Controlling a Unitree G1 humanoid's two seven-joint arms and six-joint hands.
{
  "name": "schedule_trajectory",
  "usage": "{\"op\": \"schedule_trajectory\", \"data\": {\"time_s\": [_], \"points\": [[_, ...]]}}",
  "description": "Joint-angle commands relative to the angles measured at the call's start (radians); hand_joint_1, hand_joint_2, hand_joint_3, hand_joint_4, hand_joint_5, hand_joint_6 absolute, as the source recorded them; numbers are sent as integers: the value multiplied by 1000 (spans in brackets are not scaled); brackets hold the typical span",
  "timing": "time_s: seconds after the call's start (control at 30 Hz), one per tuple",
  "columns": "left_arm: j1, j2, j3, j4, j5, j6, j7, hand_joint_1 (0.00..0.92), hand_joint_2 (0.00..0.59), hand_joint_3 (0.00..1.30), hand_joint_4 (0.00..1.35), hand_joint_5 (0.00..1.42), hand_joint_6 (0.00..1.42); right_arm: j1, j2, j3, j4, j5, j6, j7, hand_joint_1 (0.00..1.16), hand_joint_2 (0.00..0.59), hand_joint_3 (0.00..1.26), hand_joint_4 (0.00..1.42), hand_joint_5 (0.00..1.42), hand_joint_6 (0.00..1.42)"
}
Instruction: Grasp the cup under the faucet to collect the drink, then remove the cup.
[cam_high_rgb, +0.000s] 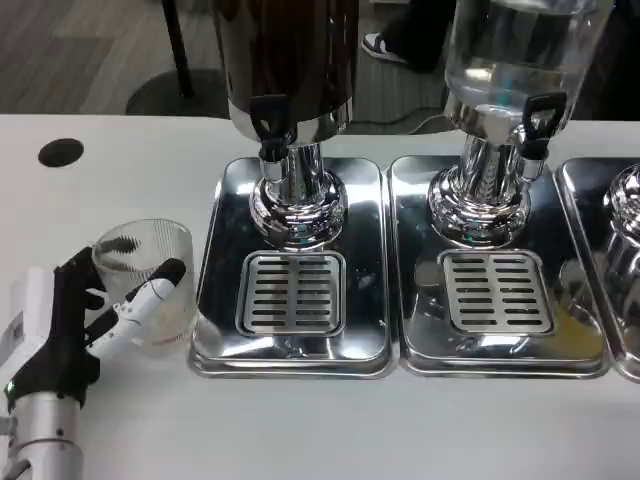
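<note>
Left of drip tray: cup upright, gripped by left hand; faucet up-right.

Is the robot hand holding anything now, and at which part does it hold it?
Yes. The left robot hand holds the clear ribbed cup by its side wall, fingers wrapped around the outside, left of the drip tray.

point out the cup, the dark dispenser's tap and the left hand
cup (150, 262), head view, on its ribbed clear wall
tap (268, 118), head view, on the black lever of the dark dispenser
left hand (70, 325), head view, on its black palm beside the cup
</note>
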Motion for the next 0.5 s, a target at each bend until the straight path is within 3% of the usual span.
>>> {"op": "schedule_trajectory", "data": {"time_s": [0.03, 0.5], "points": [[-4, -9, 14, -55, -2, -27, 24, 187, 123, 425, 570, 499, 573, 3, 3, -9, 4, 6, -11, 4, 633, 491, 308, 241, 147, 44], [-37, -25, -15, -80, 77, -4, 43, 187, 123, 426, 570, 507, 598, 8, 3, -12, 1, 11, -15, 4, 633, 491, 308, 242, 147, 44]]}}
